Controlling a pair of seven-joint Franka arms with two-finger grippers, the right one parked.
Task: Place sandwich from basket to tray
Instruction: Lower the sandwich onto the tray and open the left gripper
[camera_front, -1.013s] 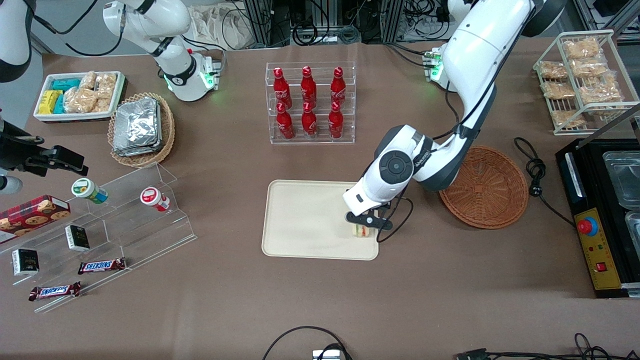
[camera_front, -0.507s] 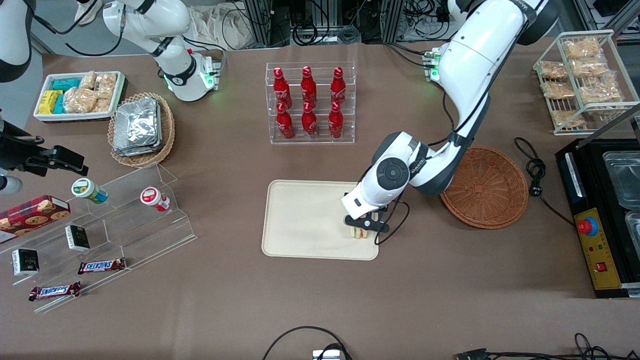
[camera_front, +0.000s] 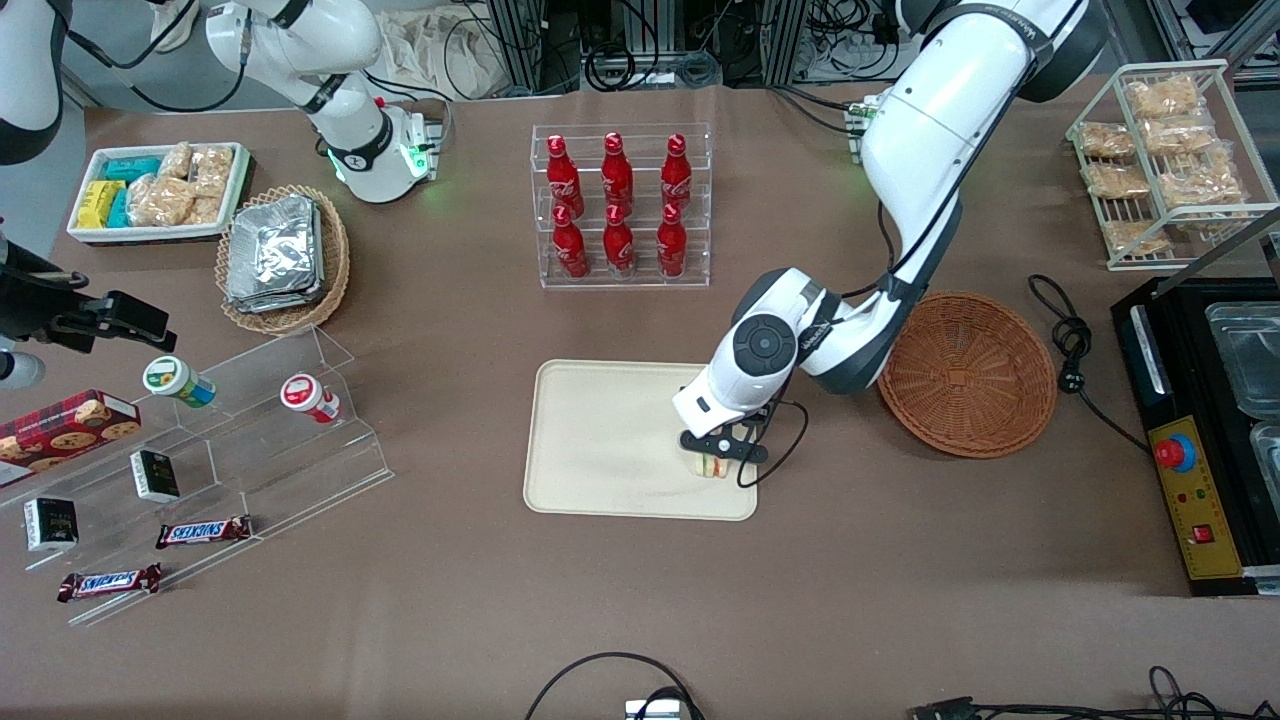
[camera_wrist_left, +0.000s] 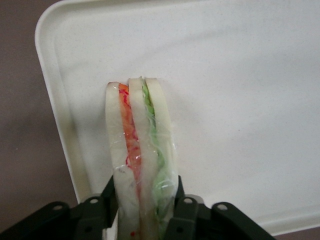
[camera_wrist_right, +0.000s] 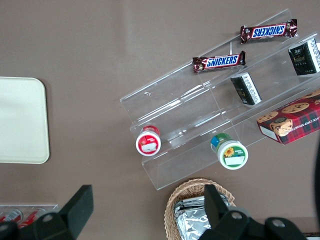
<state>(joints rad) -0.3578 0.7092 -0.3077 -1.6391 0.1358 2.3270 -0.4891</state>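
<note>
End effector hides sandwich base, over tray.

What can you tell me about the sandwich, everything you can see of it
The sandwich is a wedge of three white bread slices with an orange-red filling layer and a green one, wrapped in clear film. It stands on edge, clamped between the fingers of the left arm's hand. It sits over the cream tray, near a rounded corner at the end nearest the brown wicker basket. Whether it touches the tray cannot be told.

White arm, grey joints, black cable, black hand.
</note>
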